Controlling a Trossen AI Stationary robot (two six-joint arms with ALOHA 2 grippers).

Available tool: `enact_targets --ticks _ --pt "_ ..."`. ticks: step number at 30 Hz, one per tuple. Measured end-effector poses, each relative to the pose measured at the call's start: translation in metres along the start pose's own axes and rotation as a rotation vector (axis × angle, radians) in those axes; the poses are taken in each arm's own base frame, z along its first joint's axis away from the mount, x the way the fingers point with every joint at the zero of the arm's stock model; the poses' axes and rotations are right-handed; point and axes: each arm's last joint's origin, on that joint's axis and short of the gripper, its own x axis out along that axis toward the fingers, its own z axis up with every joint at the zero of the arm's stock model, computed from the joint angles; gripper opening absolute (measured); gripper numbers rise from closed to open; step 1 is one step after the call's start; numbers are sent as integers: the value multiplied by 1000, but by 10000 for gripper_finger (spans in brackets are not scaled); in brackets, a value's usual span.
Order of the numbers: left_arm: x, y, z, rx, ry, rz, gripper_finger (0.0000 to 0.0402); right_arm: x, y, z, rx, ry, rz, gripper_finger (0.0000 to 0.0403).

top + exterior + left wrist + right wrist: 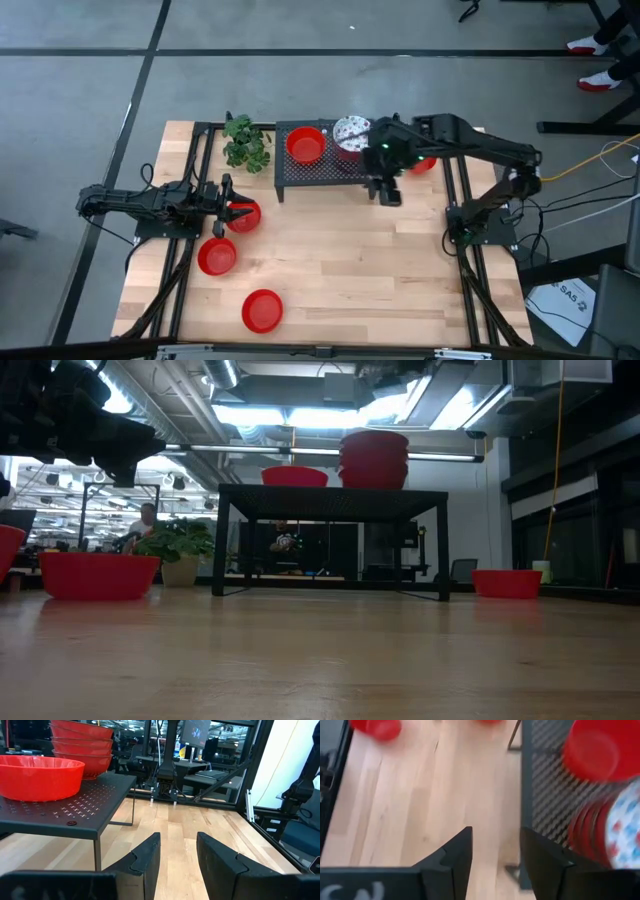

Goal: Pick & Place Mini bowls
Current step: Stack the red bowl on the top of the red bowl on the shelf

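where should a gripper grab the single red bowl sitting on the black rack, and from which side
Probably by its rim, coming straight down from above. The single red bowl sits upright and open-mouthed on the black rack, with its thin wall exposed for one finger inside and one outside. Take the edge facing away from the stacked bowls beside it.
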Motion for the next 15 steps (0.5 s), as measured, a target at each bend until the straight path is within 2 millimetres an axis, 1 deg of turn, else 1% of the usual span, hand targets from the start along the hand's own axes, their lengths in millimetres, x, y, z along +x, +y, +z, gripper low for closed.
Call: enact_targets --ticks 3,5,9,12,15 --pt "0 0 0 0 0 0 123 0 4 -18 26 36 10 163" --pt "0 0 0 0 0 0 123 3 6 -32 69 56 -17 163" --pt "0 0 0 0 0 0 123 8 3 -66 208 63 -164 163" --pt "0 0 0 0 0 0 123 17 -5 -93 312 110 -290 163" --pt "0 0 0 0 0 0 123 23 -11 -118 404 171 -375 163"
